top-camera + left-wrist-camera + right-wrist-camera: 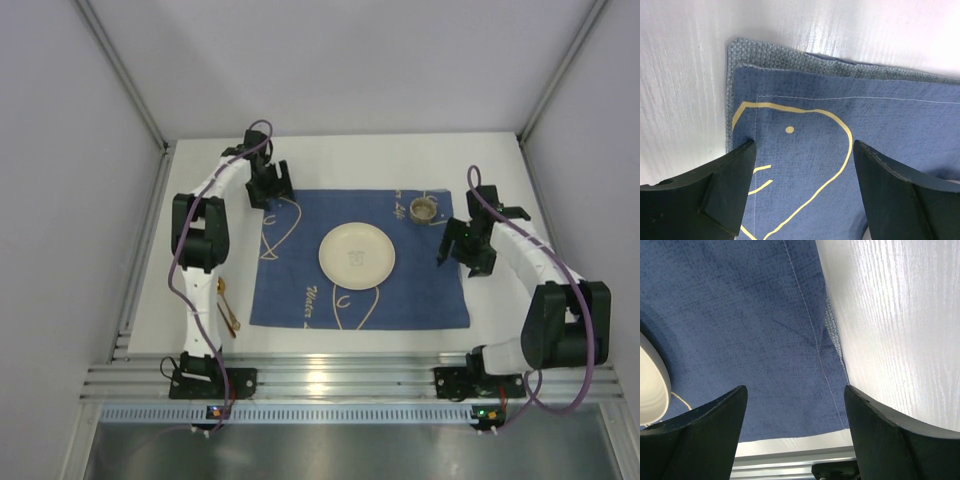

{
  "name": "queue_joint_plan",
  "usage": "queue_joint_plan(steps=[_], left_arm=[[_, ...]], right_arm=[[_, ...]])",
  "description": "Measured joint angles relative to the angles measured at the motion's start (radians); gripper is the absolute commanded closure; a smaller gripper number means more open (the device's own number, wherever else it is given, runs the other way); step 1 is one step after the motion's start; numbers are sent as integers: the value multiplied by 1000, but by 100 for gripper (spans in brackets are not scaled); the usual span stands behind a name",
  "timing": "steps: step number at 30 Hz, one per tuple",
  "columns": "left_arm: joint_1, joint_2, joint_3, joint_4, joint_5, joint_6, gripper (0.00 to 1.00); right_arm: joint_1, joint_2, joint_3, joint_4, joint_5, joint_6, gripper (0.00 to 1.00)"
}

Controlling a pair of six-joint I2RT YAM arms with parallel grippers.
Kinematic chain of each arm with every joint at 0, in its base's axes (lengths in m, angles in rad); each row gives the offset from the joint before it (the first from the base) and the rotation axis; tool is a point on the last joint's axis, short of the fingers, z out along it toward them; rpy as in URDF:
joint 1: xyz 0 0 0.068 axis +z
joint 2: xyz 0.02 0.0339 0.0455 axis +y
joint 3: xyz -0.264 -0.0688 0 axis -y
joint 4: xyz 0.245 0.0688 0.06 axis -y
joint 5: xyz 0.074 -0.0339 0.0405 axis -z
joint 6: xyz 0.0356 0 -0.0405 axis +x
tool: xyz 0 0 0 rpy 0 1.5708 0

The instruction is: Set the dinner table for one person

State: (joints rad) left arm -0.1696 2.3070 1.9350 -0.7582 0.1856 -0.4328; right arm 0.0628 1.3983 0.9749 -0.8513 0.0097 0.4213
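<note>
- Blue cloth, the placemat (300,290) lies flat on the dinner table (330,160), the white matte top that extends past the mat on every side.
- Cream line drawings curl across the placemat. A short cursive word sits near its near edge, too small to read.
- A cream plate (357,253) rests at the middle of the placemat, with a faint mark at its centre that cannot be read.
- A small round brownish cup (424,208) stands on the placemat's far right corner.
- A thin golden-brown utensil (227,305) lies on the table just off the placemat's left edge, by the left arm. It looks like a spoon.
- The left gripper (802,150) hangs over the placemat's far left corner, its fingers spread wide and holding nothing. A yellow outline with a dot shows between them, and a grey woven border runs along the mat's edge.
- The right gripper (795,395) hovers over the placemat's right edge, its fingers parted and empty, with the plate's rim at the left of its view.
</note>
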Motion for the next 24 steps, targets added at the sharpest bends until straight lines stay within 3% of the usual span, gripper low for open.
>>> queue_joint_plan(steps=[24], left_arm=[[77, -10, -26, 3, 0, 14, 17]], right_arm=[[0, 91, 56, 24, -7, 9, 22]])
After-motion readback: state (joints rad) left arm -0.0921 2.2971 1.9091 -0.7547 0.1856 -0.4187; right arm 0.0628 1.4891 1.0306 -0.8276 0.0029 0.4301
